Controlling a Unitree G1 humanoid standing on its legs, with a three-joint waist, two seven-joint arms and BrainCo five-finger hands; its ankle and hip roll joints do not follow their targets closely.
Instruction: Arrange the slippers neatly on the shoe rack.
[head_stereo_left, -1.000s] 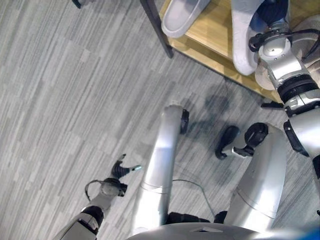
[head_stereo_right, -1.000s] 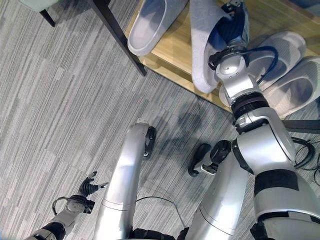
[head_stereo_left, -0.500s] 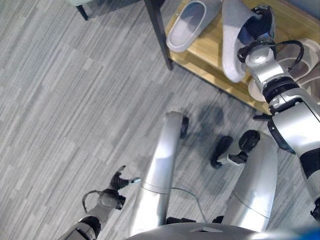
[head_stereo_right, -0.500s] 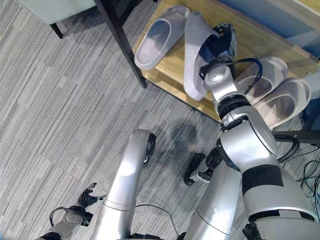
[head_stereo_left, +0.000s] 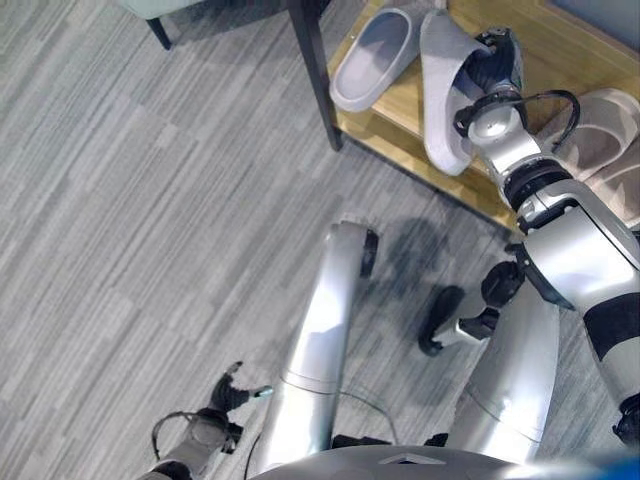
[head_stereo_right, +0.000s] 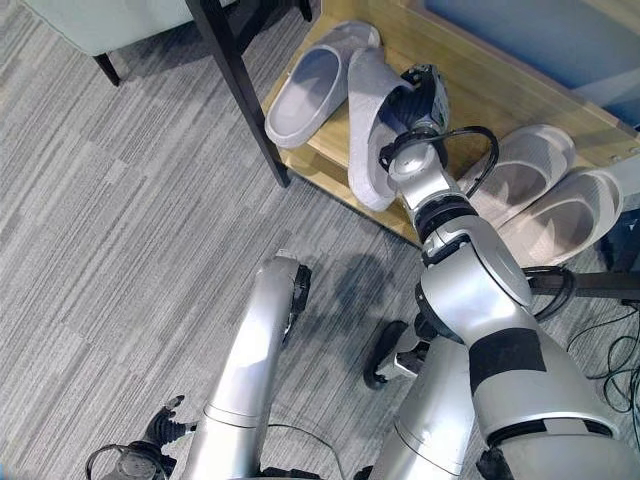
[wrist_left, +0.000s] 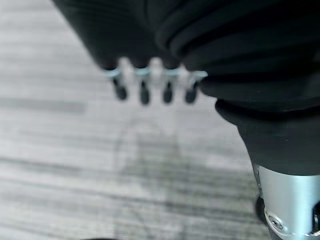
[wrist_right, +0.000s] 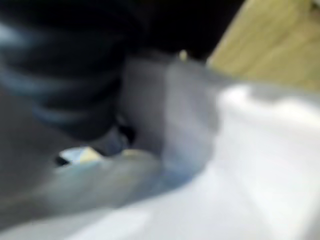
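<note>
Right hand (head_stereo_right: 425, 95) has its fingers tucked into a grey slipper (head_stereo_right: 367, 125) tilted on the shoe rack (head_stereo_right: 505, 100) (grip unclear), just beside another slipper (head_stereo_right: 305, 85); left hand (wrist_left: 155, 80) fingers hang straight.

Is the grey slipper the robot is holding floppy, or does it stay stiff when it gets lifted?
Probably fairly stiff: the grey slipper keeps a straight sole while the right hand holds it tilted on edge on the wooden shelf. It looks light, since one hand holds it alone. Standing on edge, it may tip over if released.

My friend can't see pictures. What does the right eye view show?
The robot's right hand grips a grey slipper tipped on its side on a wooden shoe rack, beside another slipper. Two more slippers lie further along.
</note>
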